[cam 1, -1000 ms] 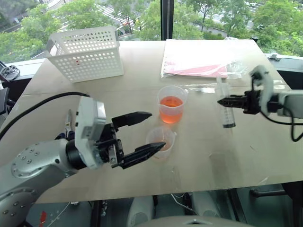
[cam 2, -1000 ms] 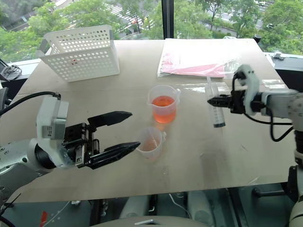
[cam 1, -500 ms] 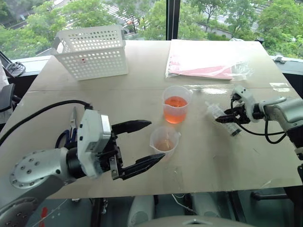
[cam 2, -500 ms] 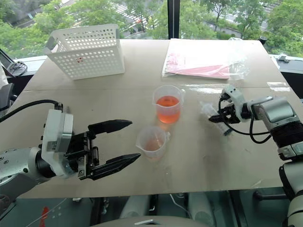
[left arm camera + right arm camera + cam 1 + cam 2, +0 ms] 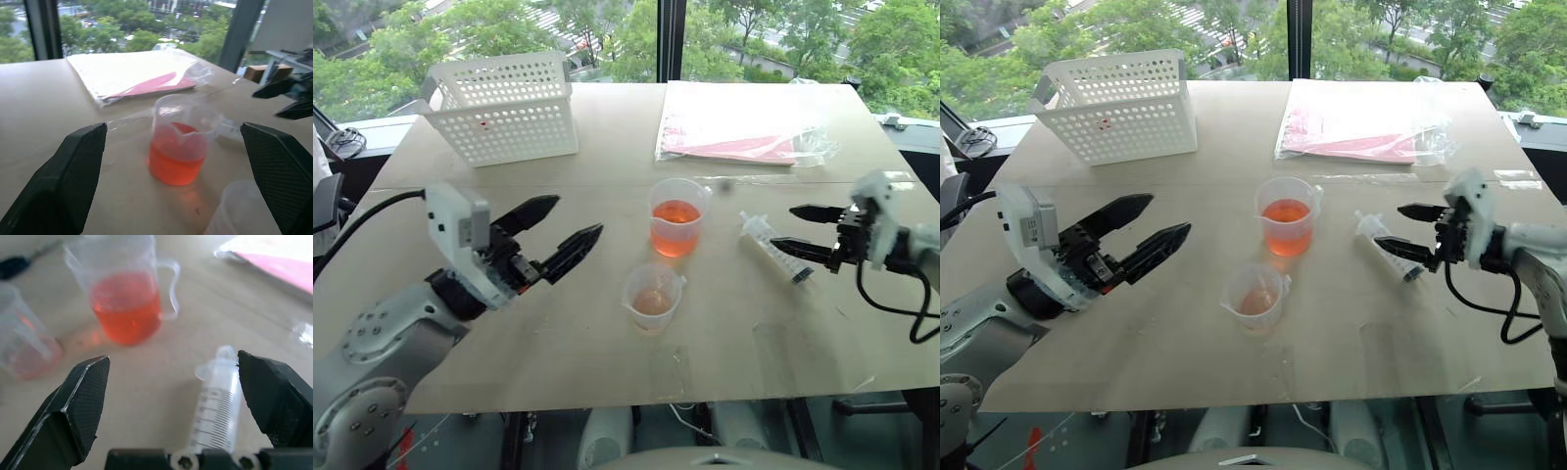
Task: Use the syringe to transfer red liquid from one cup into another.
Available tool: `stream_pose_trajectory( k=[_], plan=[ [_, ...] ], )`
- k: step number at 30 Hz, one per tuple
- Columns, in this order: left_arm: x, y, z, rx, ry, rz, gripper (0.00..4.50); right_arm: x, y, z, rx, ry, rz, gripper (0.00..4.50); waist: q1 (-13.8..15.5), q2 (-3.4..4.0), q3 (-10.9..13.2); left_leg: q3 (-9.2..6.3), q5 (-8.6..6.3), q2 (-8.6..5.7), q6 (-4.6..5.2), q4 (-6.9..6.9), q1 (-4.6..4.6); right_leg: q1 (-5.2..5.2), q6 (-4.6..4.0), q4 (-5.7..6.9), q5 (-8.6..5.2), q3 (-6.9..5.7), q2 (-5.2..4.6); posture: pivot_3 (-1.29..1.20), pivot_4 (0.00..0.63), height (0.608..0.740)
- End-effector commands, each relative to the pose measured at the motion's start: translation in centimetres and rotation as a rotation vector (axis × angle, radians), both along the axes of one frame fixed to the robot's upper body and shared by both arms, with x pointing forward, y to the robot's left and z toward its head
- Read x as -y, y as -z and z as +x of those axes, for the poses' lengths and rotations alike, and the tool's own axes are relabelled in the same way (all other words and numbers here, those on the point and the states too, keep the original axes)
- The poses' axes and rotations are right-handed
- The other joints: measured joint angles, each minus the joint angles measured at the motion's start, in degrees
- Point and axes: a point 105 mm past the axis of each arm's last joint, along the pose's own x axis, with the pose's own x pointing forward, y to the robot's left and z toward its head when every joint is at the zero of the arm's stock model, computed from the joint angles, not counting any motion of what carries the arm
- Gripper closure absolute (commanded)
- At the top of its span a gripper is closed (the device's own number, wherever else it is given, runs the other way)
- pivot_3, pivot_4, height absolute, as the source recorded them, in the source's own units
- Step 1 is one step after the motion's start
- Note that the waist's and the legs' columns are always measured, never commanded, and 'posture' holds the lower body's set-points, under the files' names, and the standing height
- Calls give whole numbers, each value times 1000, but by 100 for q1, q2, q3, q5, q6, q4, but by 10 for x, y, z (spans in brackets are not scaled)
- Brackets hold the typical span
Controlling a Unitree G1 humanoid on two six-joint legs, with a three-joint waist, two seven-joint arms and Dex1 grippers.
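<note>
The syringe lies flat on the table, right of the cups. My right gripper is open just over it, with the barrel lying loose below the spread fingers. The taller cup stands mid-table, about half full of red liquid. Just in front of it stands the shorter cup with a little red liquid at its bottom. My left gripper hovers open to the left of both cups, pointing toward them and holding nothing.
A white perforated basket stands at the back left. A clear plastic bag with pink sheets lies at the back right. Windows run behind the table's far edge.
My right gripper has lowered the syringe onto the table, opened and drawn back a little. My left gripper has pulled away from the shorter cup, to the left, and turned.
</note>
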Motion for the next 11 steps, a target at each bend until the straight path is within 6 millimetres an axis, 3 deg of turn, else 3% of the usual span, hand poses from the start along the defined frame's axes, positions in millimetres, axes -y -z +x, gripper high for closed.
stream_pose_trajectory(
  k=[1, 6, 9, 11],
  plan=[
    [-16, 8, -12, -32, -27, 81, 57, 3, -5, -34, 92, -19, -43, 45, 15, 2, 1, 3, 0, 1, 0, -1, -1, -1, -18, 0, -12, -2, -1, 0, 150, 740],
    [-31, 27, -21, -90, -52, 119, 57, 29, 15, -52, 84, 109, -58, 45, 14, 0, -3, 5, 0, 1, -1, 7, 5, 7, 2, -1, -24, -4, -10, 0, 150, 740],
    [-42, 45, -25, -131, -90, 141, 57, 41, 41, -77, 45, 176, -66, 45, 10, -5, -25, 14, 0, 7, 0, 11, 17, 9, 5, 0, -25, 0, -12, 0, 150, 740],
    [-42, 52, -29, -149, -86, 147, 57, 43, 46, -86, 26, 200, -65, 45, 8, -5, -29, 15, -1, 12, -2, 6, 23, 9, 5, 1, -26, 1, -13, 0, 150, 740]
  ],
)
